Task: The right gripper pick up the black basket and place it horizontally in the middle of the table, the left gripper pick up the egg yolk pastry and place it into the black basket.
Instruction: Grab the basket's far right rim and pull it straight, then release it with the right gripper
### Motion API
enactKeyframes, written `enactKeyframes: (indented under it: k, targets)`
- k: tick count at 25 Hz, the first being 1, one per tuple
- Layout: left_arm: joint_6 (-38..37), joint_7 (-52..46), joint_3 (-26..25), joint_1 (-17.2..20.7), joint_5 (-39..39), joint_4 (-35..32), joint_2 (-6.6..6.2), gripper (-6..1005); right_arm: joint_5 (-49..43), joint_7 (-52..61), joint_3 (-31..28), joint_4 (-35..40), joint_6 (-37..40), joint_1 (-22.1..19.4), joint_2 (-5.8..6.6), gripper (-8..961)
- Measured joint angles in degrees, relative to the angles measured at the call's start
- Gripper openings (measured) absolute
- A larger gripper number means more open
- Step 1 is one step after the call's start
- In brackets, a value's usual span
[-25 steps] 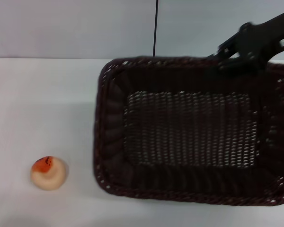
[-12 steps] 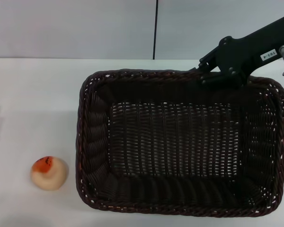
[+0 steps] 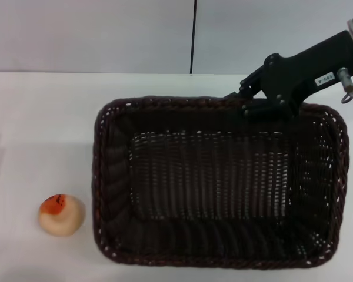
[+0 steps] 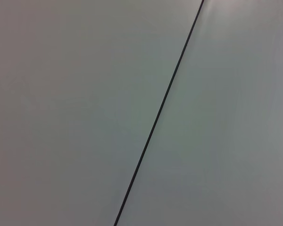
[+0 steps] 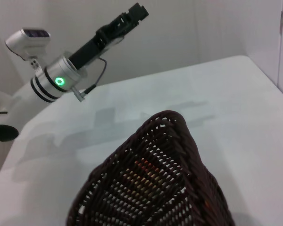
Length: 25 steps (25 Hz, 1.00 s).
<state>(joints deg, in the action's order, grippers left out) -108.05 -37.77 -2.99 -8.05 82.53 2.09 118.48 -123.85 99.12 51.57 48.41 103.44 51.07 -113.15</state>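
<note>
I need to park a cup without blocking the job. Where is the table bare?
Bare table lies left of the black basket, behind the egg yolk pastry. A bare strip runs behind the basket's far rim. Crowded there toward the right, where the right gripper meets the rim.

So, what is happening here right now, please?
The right hand is at the far rim of the black basket, which lies lengthwise on the white table. The egg yolk pastry sits untouched on the table, left of the basket. The left hand is raised, away from both.
</note>
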Motion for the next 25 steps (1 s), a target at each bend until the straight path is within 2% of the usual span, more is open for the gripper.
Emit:
enactKeyframes:
  k: [16, 21, 25]
  targets:
    - [0.0, 0.0, 1.2, 0.4, 0.0, 2.4, 0.09, 677, -1.8, -4.6, 0.3, -4.3, -4.3, 0.1, -0.02, 228]
    - [-0.1, 0.0, 1.8, 0.6, 0.0, 2.4, 0.09, 677, -1.8, -5.0, 0.9, -5.2, -5.8, 0.3, -0.39, 228]
    - [0.1, 0.0, 2.3, 0.8, 0.0, 2.4, 0.08, 677, -1.9, -5.1, 1.2, -5.3, -7.0, 0.0, -0.92, 330]
